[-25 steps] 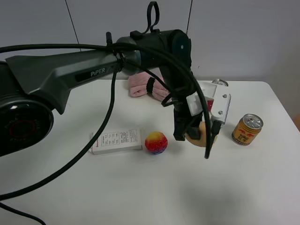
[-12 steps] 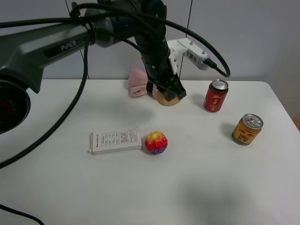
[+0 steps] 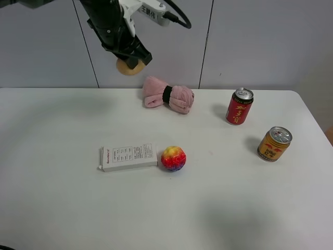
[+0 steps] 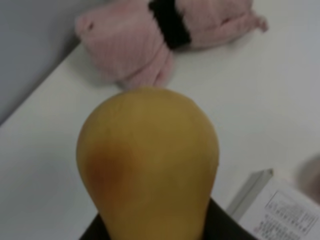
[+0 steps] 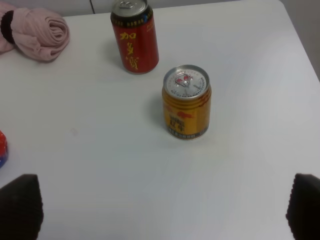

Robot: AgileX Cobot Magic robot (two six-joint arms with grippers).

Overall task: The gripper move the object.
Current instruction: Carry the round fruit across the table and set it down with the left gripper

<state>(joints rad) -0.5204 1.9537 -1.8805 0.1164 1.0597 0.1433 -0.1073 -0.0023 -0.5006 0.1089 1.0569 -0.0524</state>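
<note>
My left gripper (image 3: 127, 57) is shut on the object (image 3: 129, 67), a yellow pear. It holds the object high in the air at the back left, in front of the wall and well above the white table (image 3: 62, 208). In the left wrist view the object (image 4: 149, 160) fills the middle, tan-yellow with a darker brownish patch, and only a dark edge of the jaws shows beneath it. My right gripper (image 5: 162, 207) is open and empty, its black fingertips (image 5: 20, 206) far apart above the table. It is out of the exterior view.
A pink rolled cloth (image 3: 168, 97) lies at the back middle. A red can (image 3: 238, 106) and a yellow can (image 3: 274, 144) stand at the right. A white box (image 3: 129, 157) and a multicoloured fuzzy ball (image 3: 173, 158) lie side by side mid-table.
My left arm has carried the object from low over the table's right-middle up and back to the far left, high above the table. Everything on the table has stayed in place.
</note>
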